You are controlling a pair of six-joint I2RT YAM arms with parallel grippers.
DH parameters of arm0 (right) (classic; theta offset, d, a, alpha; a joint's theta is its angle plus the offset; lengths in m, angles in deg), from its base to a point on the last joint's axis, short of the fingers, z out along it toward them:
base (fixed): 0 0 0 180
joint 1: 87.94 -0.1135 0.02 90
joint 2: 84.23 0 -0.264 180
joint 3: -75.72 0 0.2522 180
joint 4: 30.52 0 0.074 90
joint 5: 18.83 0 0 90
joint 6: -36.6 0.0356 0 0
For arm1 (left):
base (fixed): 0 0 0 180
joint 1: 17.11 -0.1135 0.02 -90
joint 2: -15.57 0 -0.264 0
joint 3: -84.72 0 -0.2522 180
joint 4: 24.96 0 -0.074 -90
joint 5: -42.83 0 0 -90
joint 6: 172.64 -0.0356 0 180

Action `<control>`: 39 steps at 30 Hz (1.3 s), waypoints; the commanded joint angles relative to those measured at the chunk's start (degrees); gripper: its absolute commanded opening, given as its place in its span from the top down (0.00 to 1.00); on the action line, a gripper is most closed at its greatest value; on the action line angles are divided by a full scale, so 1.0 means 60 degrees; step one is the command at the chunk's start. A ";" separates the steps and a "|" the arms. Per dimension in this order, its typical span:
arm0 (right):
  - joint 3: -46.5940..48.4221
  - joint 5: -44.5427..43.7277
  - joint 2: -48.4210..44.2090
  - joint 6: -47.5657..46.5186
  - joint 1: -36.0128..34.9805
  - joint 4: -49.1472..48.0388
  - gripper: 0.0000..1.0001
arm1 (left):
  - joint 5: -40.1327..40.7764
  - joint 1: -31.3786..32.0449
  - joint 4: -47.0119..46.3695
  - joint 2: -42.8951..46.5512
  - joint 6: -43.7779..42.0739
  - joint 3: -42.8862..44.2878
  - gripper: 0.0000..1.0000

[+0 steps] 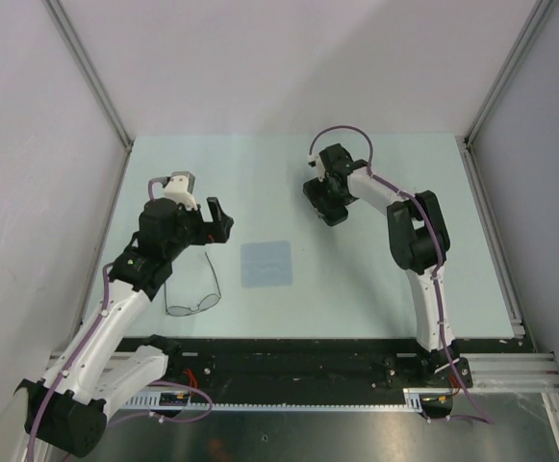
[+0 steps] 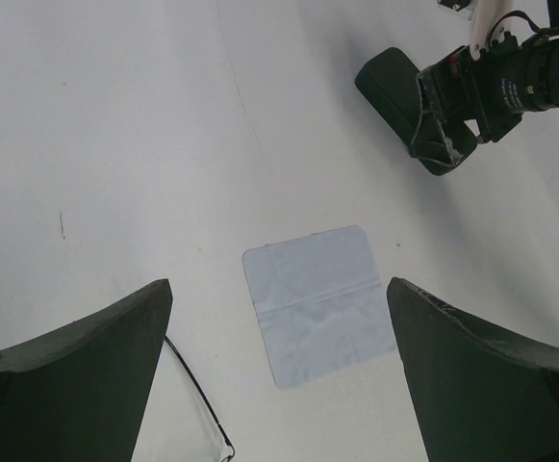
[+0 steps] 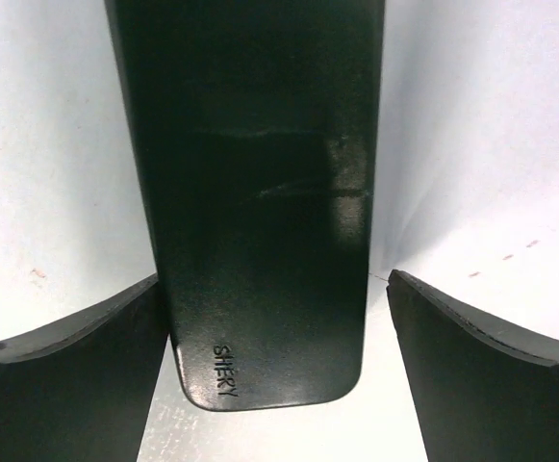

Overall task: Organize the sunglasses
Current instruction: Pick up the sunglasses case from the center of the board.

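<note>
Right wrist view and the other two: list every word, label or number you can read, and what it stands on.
"SHERY": pressed into the black case near its rounded end, running sideways.
Small white print on the right arm's wrist, left wrist view: too small to read.
Top view: nothing readable.

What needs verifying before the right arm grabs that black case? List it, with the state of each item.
1. Right end effector open: ok.
2. Case between its fingers: ok, centred.
3. Fingers touching case: cannot tell.
4. Left end effector open and empty: ok.
5. Sunglasses folded for storing: not ok, temples spread.
6. Cloth apart from case: ok, lies flat.
</note>
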 commanded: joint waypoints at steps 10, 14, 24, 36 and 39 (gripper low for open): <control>0.0441 -0.0700 0.0163 0.0254 -0.0203 0.0128 0.25 | 0.1161 -0.0193 -0.0394 0.0238 0.0478 -0.0062 0.00; 0.0543 -0.0510 0.0076 0.0575 -0.0145 0.0304 0.48 | 0.1791 -0.0282 -0.0511 0.0589 0.0596 -0.0253 0.00; 0.0382 0.1408 -0.1402 0.1835 -0.0100 0.0451 0.67 | -0.0725 -0.0311 -0.0819 0.0636 0.0170 -0.0093 0.00; -0.0862 0.4514 -0.5489 0.2920 -0.0306 -0.0178 0.65 | -0.3757 -0.0296 -0.2966 0.0795 0.1458 0.0128 0.00; -0.1125 0.5260 -0.6366 0.3242 -0.0335 -0.0471 0.64 | -0.5118 -0.0296 -0.4691 0.0883 0.2131 -0.0106 0.00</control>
